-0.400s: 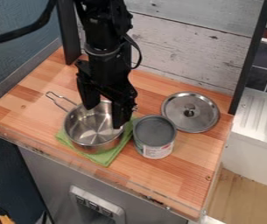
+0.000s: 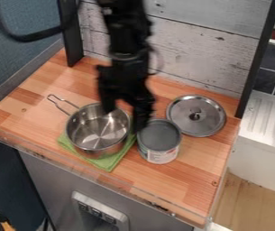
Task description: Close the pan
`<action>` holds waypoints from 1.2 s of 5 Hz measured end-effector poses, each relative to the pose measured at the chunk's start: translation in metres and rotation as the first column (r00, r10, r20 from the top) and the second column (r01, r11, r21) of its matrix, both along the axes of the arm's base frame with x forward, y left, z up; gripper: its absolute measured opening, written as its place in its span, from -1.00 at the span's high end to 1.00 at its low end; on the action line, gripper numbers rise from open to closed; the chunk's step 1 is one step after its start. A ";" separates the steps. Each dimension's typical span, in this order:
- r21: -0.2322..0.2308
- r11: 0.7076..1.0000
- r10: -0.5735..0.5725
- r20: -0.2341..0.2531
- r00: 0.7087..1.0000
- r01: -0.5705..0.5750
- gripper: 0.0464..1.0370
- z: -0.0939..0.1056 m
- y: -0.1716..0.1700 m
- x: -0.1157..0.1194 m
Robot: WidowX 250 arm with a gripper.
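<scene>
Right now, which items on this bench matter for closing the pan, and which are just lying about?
For the job:
- pan, uncovered
- lid, on the wood right of the can
- pincer, over the pan's far right side

Lying about:
- can, beside the pan
- green cloth, under the pan

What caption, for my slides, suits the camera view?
Open pan on green cloth, end effector above, lid lying past the can.

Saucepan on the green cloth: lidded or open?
Open. The saucepan shows its bare interior, and the metal lid lies on the wooden counter beside the can.
</scene>
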State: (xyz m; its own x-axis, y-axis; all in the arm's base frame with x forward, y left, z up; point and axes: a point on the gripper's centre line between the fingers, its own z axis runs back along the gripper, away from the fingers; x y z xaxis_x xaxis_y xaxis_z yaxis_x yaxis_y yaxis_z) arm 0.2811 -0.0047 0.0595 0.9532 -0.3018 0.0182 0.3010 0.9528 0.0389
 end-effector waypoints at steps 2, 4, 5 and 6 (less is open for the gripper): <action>-0.016 0.998 -0.061 0.037 0.997 0.061 -0.93 -0.017 -0.034 0.063; -0.035 0.999 -0.032 0.074 0.997 0.034 -0.81 -0.044 -0.051 0.096; -0.034 0.998 -0.044 0.077 0.996 0.047 -0.42 -0.051 -0.059 0.105; -0.036 0.998 -0.040 0.069 0.997 0.042 0.15 -0.059 -0.059 0.105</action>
